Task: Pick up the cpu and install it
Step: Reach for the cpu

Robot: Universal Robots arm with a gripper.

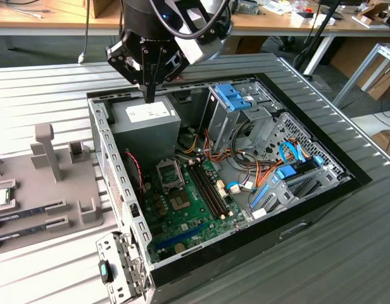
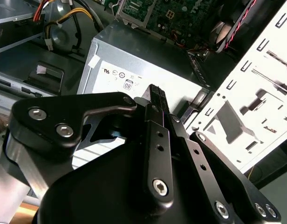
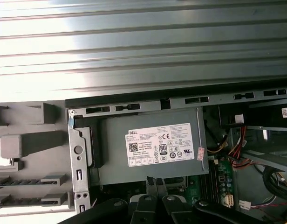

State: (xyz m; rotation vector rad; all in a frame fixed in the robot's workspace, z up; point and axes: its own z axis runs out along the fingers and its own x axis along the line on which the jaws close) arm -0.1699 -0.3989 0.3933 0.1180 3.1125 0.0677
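Gripper [image 1: 149,95] hangs just above the grey power supply [image 1: 147,130], fingers pinched together with nothing between them; cpu [image 1: 0,197] lies on the grey tray [image 1: 30,177], well apart from the power supply, across the case wall [image 1: 108,152]; empty socket [image 1: 168,172] just beside the power supply. Likely risks: tips clipping that wall if carried low; closed fingers shoving the chip; a tilted chip bending socket pins.

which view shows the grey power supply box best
The first wrist view: the grey metal power-supply box lies face-on, its labelled top visible. The exterior view shows it at an angle below the black claw; the second wrist view shows part behind the claw.
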